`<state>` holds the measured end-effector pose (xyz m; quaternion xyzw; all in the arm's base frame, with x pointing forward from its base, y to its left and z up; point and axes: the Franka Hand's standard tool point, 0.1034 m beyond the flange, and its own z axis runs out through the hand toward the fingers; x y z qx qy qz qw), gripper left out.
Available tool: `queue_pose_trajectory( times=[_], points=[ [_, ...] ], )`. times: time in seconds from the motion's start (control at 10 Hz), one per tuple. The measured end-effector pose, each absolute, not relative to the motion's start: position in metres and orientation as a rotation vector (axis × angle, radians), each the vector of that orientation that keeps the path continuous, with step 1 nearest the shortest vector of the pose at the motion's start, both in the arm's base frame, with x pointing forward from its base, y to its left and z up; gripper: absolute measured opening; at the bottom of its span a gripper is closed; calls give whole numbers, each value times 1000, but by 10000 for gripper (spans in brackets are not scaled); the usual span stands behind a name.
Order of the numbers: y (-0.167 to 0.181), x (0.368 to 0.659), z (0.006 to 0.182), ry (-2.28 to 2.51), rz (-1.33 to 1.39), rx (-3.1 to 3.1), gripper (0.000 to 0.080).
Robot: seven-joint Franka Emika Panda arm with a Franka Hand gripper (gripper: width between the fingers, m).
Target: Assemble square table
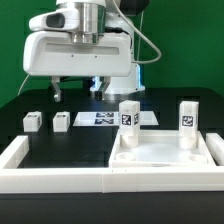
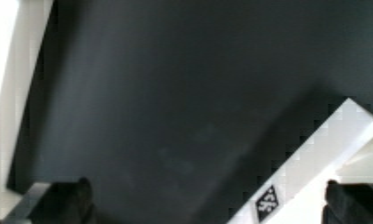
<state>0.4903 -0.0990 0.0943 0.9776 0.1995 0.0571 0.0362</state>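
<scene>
The white square tabletop (image 1: 160, 158) lies at the exterior view's front right. Two white legs stand upright in its far corners, one on the left (image 1: 128, 119) and one on the right (image 1: 187, 117), each with a tag. Two more tagged legs lie loose on the black table at the left, one further left (image 1: 32, 121) and one beside it (image 1: 62, 121). My gripper (image 1: 78, 95) hangs open and empty above the table behind the loose legs. In the wrist view the gripper (image 2: 201, 212) shows bare black table and a white tagged corner between its fingers (image 2: 50, 205).
The marker board (image 1: 105, 118) lies flat behind the tabletop, and the tabletop's tagged corner shows in the wrist view (image 2: 316, 170). A long low white border wall (image 1: 55, 178) runs along the front and left. A white strip (image 2: 9, 90) edges the wrist view.
</scene>
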Motion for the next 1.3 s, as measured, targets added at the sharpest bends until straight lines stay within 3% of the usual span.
queue_pose_trajectory(
  times=[0.3, 0.9, 1.3],
  points=[
    [-117, 480, 93, 275, 146, 3103, 649],
    [-114, 478, 91, 249, 143, 3108, 649],
    [-127, 424, 67, 224, 74, 3117, 649]
  ],
)
